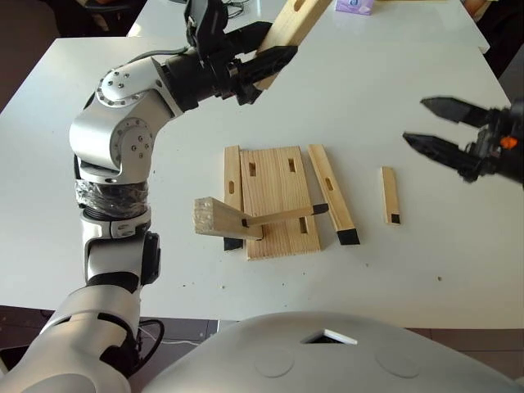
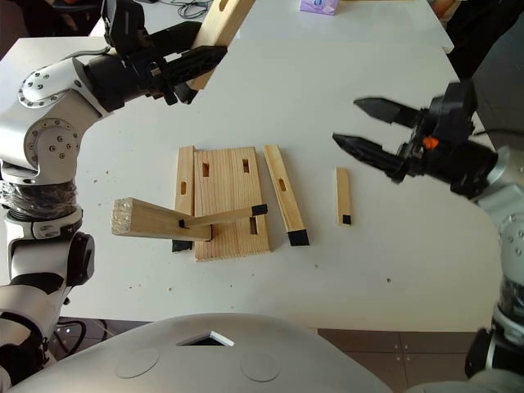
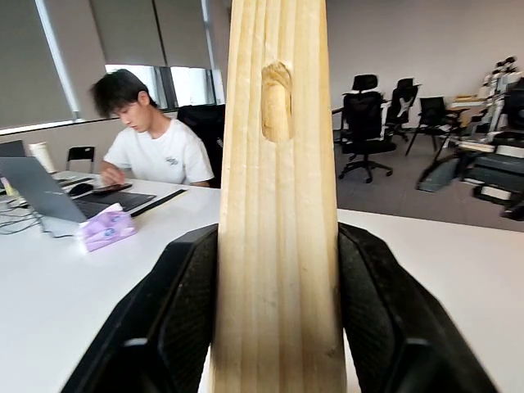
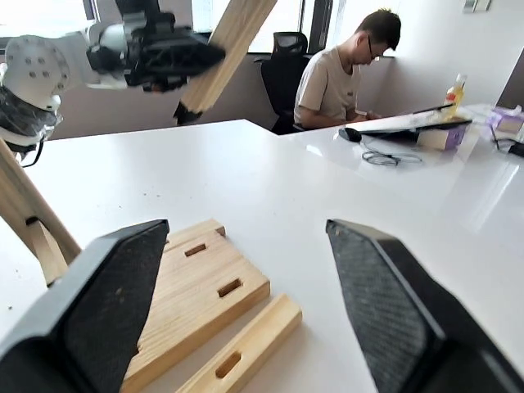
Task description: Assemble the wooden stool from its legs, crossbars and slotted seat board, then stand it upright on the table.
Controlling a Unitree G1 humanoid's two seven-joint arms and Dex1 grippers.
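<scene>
The left end effector grips a slotted leg high over the far-left tabletop, probably to fit it, while the right end effector hovers wide open, empty, right of the seat board.

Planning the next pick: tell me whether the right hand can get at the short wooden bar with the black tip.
Probably yes. The open right hand hovers above the white table near the short wooden bar, which lies flat and alone, apart from the longer slotted wooden leg.
</scene>
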